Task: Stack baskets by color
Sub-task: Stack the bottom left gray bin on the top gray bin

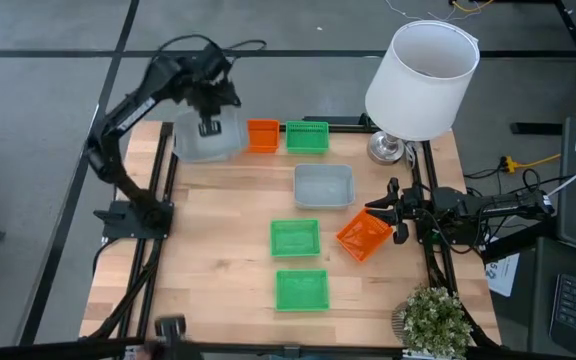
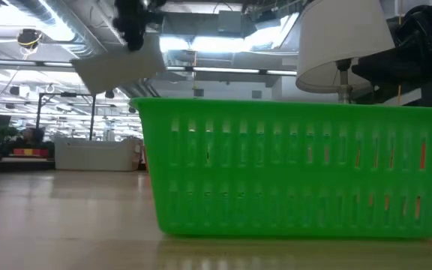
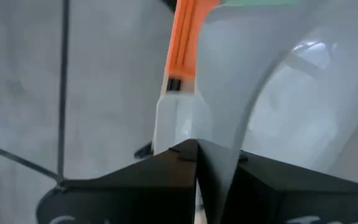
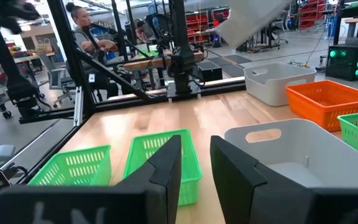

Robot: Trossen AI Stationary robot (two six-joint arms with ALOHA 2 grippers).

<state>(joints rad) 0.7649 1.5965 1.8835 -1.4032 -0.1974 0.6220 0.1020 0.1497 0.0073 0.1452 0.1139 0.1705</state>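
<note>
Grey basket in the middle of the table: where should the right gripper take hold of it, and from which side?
Probably best to pinch the rim of the grey basket's short wall facing the right gripper, coming from above with one finger inside and one outside. The basket sits upright, open-topped and thin-walled, and that wall shows a handle cut-out.

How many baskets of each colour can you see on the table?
Grey baskets: 3, counting the one lifted in the air
Green baskets: 3
Orange baskets: 2 in sight
Total: 8
</note>
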